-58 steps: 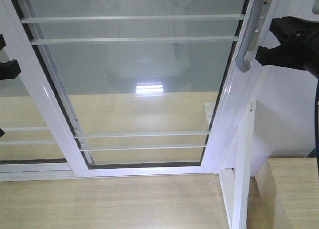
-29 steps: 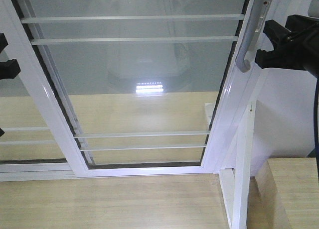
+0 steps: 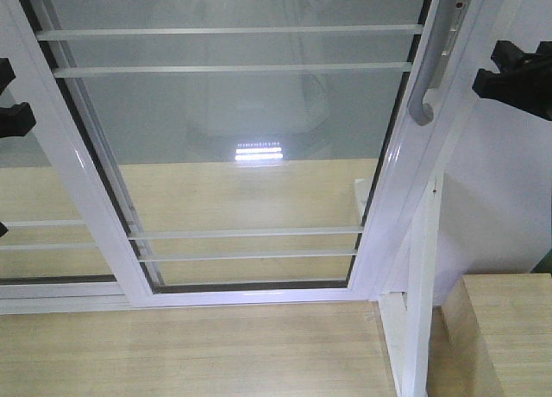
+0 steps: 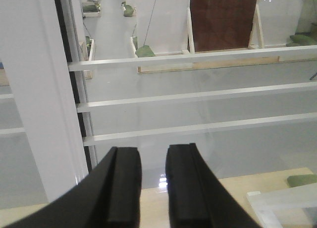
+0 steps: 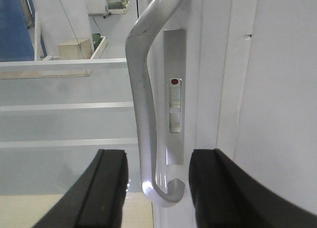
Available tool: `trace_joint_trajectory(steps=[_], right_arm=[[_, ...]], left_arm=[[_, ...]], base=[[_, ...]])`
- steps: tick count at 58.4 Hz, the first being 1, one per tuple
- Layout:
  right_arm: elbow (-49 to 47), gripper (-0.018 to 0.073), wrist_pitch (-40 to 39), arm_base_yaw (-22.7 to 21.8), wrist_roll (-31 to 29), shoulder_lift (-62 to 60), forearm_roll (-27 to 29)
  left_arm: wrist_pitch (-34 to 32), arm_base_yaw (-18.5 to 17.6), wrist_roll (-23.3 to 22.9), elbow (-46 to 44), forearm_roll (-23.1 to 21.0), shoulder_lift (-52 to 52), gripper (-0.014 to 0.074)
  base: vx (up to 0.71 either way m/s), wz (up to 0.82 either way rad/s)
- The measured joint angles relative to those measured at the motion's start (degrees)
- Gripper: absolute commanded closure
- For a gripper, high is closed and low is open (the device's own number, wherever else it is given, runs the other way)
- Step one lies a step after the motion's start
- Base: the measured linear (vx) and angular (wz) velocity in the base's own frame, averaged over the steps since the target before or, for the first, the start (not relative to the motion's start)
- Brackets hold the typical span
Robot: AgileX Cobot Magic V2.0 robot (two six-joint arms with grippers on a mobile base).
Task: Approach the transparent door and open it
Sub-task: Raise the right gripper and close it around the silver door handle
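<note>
1. Right gripper (image 5: 157,156): black jaws apart, clamped on nothing. In the wrist view, the lower hooked end of the curved grey metal pull handle (image 5: 148,114) lines up with the gap.
2. In the front view the right gripper sits just to the right of the handle, not touching it. So it's aligned but not yet around it.
3. Narrow silver lock plate (image 5: 173,109) is just behind the handle, with a small red dot at its top. Can't tell if that means locked.
4. Left gripper (image 4: 153,181): jaws slightly apart with a narrow gap, holding nothing and facing the glass near the left stile.
5. Transparent door (image 3: 233,138): tall sliding glass panel, white frame, thin white horizontal bars. It fills the middle of the front view, handle on its right stile.
6. A similar barred glass panel without a handle (image 3: 52,198) sits to the left, partly overlapped by the door.
7. Progress: base is at the door, so the approach looks done. No opening shows on the handle side, so I judge it not slid yet.
8. Left to do: get the jaws round the handle, grip, and pull the door leftward.
</note>
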Motion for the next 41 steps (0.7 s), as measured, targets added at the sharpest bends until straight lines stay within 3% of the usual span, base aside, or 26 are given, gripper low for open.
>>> trace_joint_trajectory(steps=[24,41], right_arm=[[-1.76,0.0174,-22.04,-0.06,2.03,17.71,-0.41],[-9.37,0.0174,-24.2,-0.06,4.95,27.69,-9.2]], left_arm=[[0.0,0.0,0.0,0.0,0.0,0.0,0.0289],[0.05,0.0,0.0,0.0,0.0,0.0,0.0289]], base=[[0.0,0.0],[0.0,0.0]])
